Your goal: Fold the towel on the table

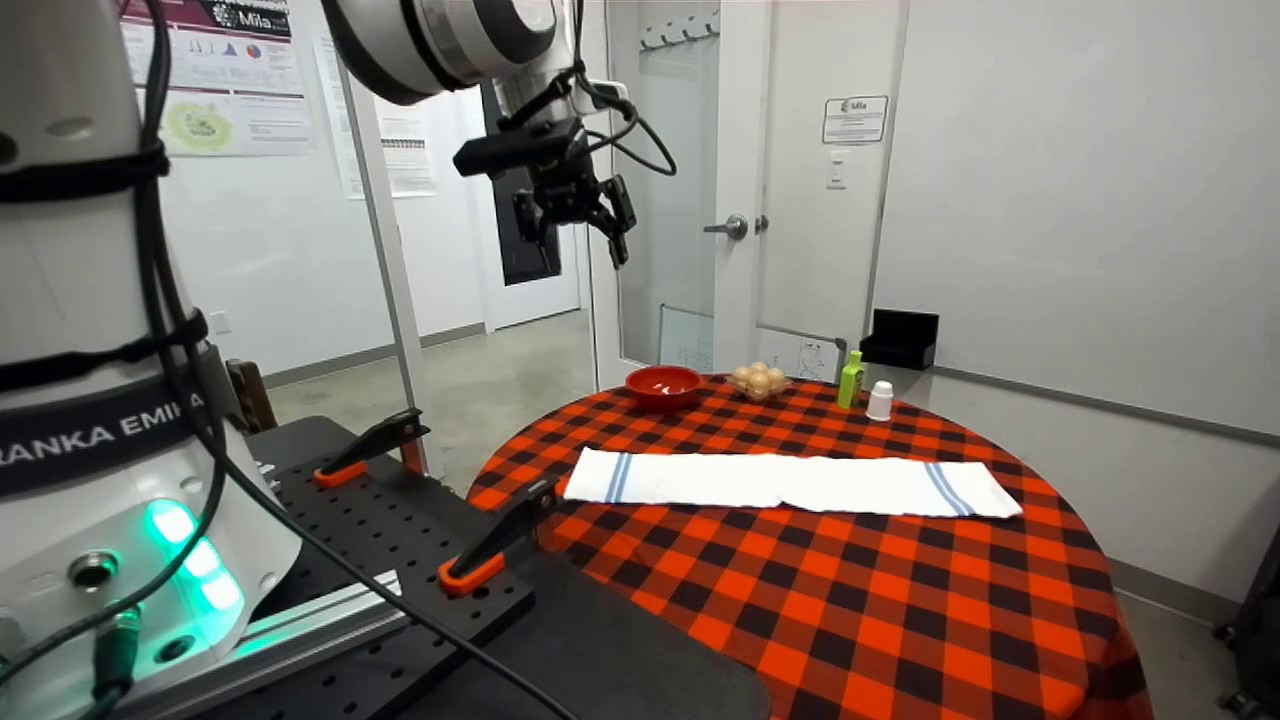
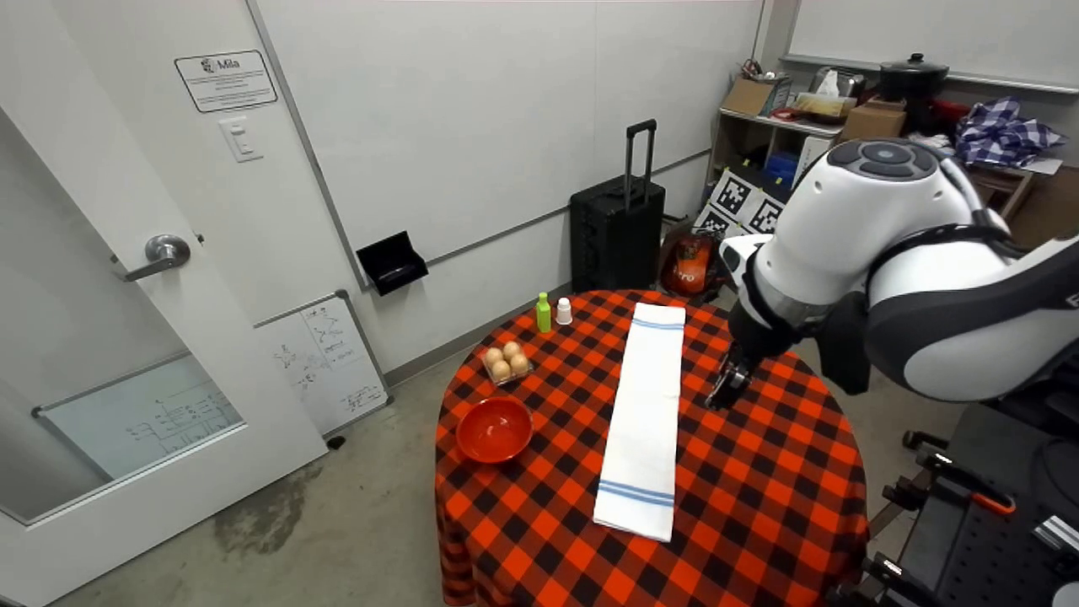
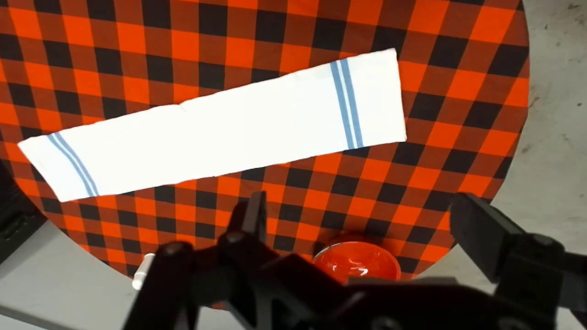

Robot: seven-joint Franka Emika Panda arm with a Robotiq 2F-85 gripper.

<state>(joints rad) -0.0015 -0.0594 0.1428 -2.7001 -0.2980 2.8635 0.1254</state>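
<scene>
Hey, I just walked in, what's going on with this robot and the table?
A robot arm is here to fold the white towel, but it is handling nothing right now: its gripper hangs open, clear of the table. The towel lies there in a long, narrow strip, perhaps already folded lengthwise. A red bowl and some eggs sit apart from it.

Blue-striped towel (image 3: pixel 220 137) on checked table (image 3: pixel 435 183); end effector (image 3: pixel 360 196), jaws apart; white bottle (image 3: pixel 143 272), perhaps.

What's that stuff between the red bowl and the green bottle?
Eggs sit between the bowl and the bottle, as both exterior views show.
</scene>
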